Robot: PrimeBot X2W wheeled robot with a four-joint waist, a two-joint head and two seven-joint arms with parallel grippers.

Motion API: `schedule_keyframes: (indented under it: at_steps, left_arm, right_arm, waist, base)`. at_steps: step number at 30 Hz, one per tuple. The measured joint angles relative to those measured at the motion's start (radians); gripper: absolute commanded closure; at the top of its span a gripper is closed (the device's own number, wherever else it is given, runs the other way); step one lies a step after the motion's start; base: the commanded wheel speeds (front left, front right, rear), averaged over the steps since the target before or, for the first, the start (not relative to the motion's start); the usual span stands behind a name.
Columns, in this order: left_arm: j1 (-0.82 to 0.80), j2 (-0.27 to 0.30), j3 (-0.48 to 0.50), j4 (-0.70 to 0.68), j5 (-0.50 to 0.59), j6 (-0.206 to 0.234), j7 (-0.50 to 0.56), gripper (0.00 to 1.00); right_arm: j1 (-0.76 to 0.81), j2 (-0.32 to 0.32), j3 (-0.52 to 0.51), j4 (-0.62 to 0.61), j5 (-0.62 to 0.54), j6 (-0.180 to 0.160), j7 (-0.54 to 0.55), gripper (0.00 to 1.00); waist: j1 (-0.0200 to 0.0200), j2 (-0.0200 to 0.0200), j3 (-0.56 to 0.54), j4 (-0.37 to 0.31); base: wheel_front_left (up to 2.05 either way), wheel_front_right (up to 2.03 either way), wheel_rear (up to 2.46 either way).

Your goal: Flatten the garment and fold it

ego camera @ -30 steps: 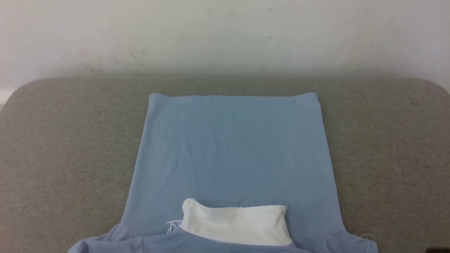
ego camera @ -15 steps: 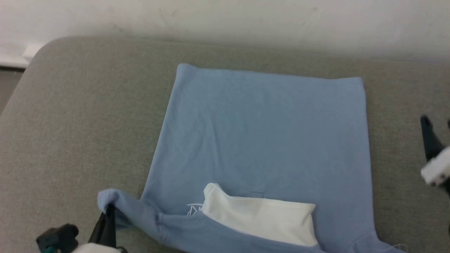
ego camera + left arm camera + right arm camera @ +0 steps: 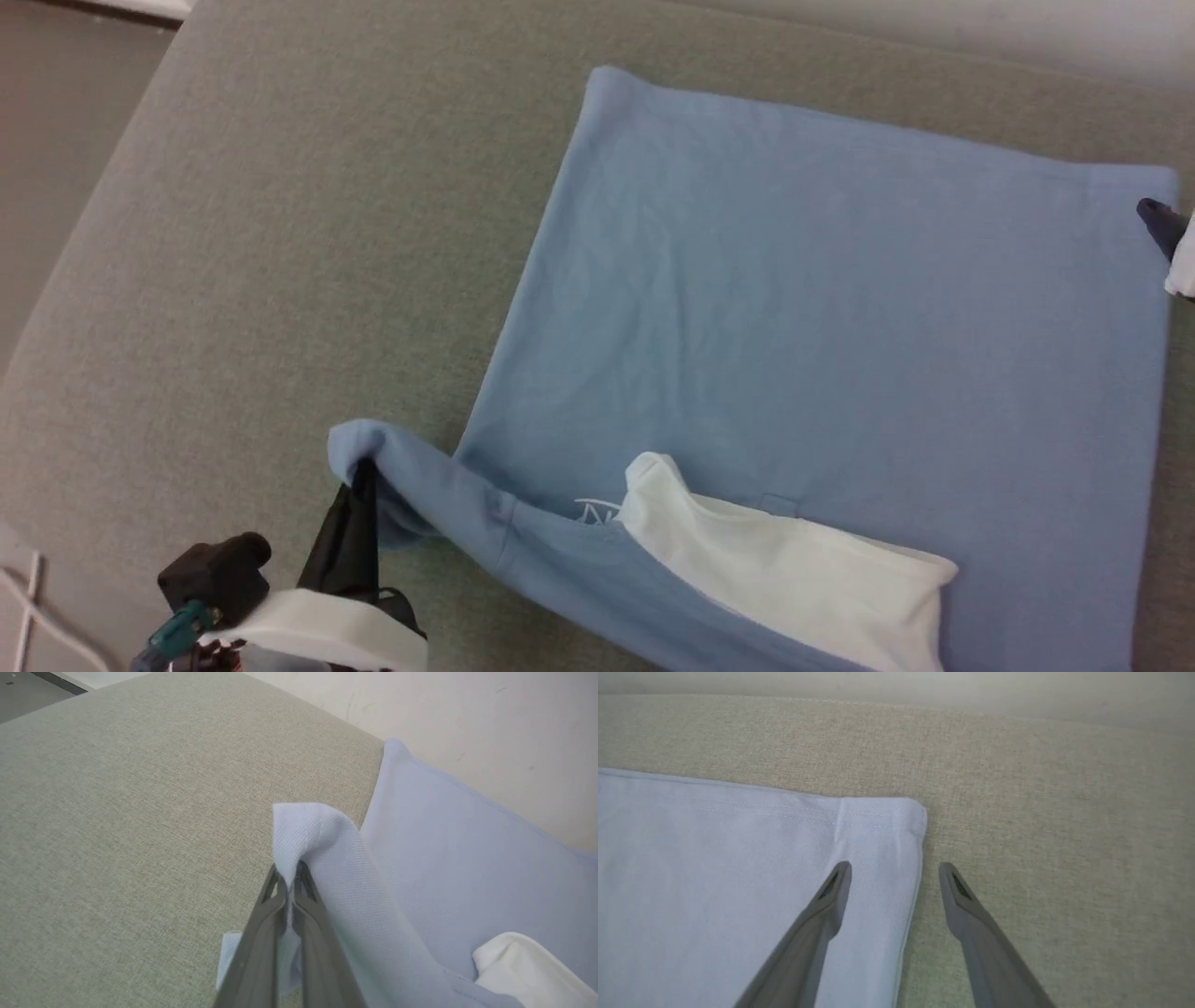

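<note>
The light blue shirt (image 3: 822, 345) lies spread on the grey upholstered surface (image 3: 280, 233), white collar (image 3: 794, 579) toward me with small white lettering (image 3: 597, 511) beside it. My left gripper (image 3: 362, 471) is shut on the shirt's left sleeve (image 3: 411, 485), which is lifted into a fold; its fingers (image 3: 280, 924) pinch the sleeve cloth (image 3: 317, 840). My right gripper (image 3: 894, 870) is open, straddling the side edge of the shirt (image 3: 738, 882) near its far right hem corner (image 3: 915, 812); one dark fingertip (image 3: 1158, 222) shows at the head view's right edge.
The grey surface (image 3: 1041, 812) extends well beyond the shirt on both sides. A pale wall (image 3: 467, 718) stands behind it. The surface's left edge drops to the floor (image 3: 56, 140). A white cable (image 3: 28, 616) lies at the lower left.
The head camera has swung left and down, shifting the whole picture. My left gripper still holds the sleeve, and more of that gripper shows. The right fingertip now sits by the far right hem corner.
</note>
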Motion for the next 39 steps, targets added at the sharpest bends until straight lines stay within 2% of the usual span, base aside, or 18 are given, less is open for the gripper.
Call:
schedule_keyframes:
  at_steps: [8,9,10,11,16,20,23,26,30,34,36,39]
  left_arm:
    - [-0.038,-0.015,-0.011,0.056,-0.007,-0.028,-0.025,1.0]
    - [-0.039,-0.016,-0.012,0.062,-0.008,-0.033,-0.026,1.0]
    - [-0.042,-0.016,-0.013,0.07,-0.008,-0.035,-0.026,1.0]
    - [-0.043,-0.016,-0.013,0.076,-0.009,-0.035,-0.027,1.0]
    - [-0.053,-0.013,-0.012,0.101,-0.009,-0.045,-0.033,1.0]
    - [-0.053,0.0,-0.003,0.112,-0.014,-0.045,-0.033,1.0]
    - [-0.047,0.02,0.008,0.112,-0.014,-0.044,-0.032,1.0]
    - [-0.019,0.04,0.024,0.107,-0.017,-0.035,-0.023,1.0]
    - [0.03,0.061,0.048,0.094,-0.028,-0.015,-0.011,1.0]
    - [0.076,0.08,0.074,0.073,-0.036,0.005,-0.006,1.0]
    - [0.099,0.086,0.089,0.062,-0.044,0.014,-0.004,1.0]
    - [0.127,0.09,0.107,0.044,-0.07,0.02,0.002,1.0]
  right_arm:
    - [-0.105,-0.015,-0.03,0.127,-0.036,0.0,0.161,0.0]
    - [-0.115,-0.019,-0.039,0.139,-0.038,0.0,0.187,0.27]
    - [-0.123,-0.021,-0.049,0.146,-0.041,0.0,0.212,0.71]
    - [-0.131,-0.023,-0.056,0.151,-0.046,0.0,0.231,1.0]
    - [-0.128,-0.005,-0.04,0.141,-0.065,0.0,0.234,1.0]
    - [-0.095,-0.002,0.046,0.092,-0.074,0.0,0.175,1.0]
    - [-0.072,-0.021,0.134,0.015,-0.034,0.0,0.156,1.0]
    - [-0.027,-0.08,0.23,-0.099,0.025,0.001,0.147,1.0]
    - [0.101,-0.186,0.304,-0.28,0.114,0.001,0.166,1.0]
    - [0.279,-0.286,0.292,-0.46,0.181,0.001,0.206,1.0]
    - [0.389,-0.314,0.261,-0.546,0.192,0.001,0.234,1.0]
    - [0.577,-0.32,0.193,-0.662,0.214,0.002,0.288,1.0]
  waist:
    - [-0.0003,0.0,0.064,0.062]
    - [-0.0003,0.0,0.068,0.067]
    - [-0.0003,0.0,0.07,0.073]
    - [-0.0004,0.0,0.07,0.076]
    - [-0.0002,0.0,0.054,0.074]
    - [-0.0001,0.0,0.026,0.058]
    - [-0.0001,0.0,-0.003,0.04]
    - [-0.0002,0.0,-0.036,0.015]
    - [-0.0002,0.0,-0.078,-0.037]
    - [-0.0003,0.0,-0.115,-0.102]
    - [-0.0003,0.0,-0.131,-0.137]
    - [-0.0004,0.0,-0.152,-0.193]
  base:
    - [0.0,0.0,0.0]
    - [0.0,0.0,0.0]
    - [0.0,0.0,0.0]
    - [0.0,0.0,0.0]
    - [0.0,0.0,0.0]
    - [0.0,0.0,0.0]
    - [0.0,0.0,0.0]
    - [0.0,0.0,0.0]
    - [0.0,0.0,0.0]
    - [0.0,0.0,0.0]
    - [0.0,0.0,0.0]
    - [0.0,0.0,0.0]
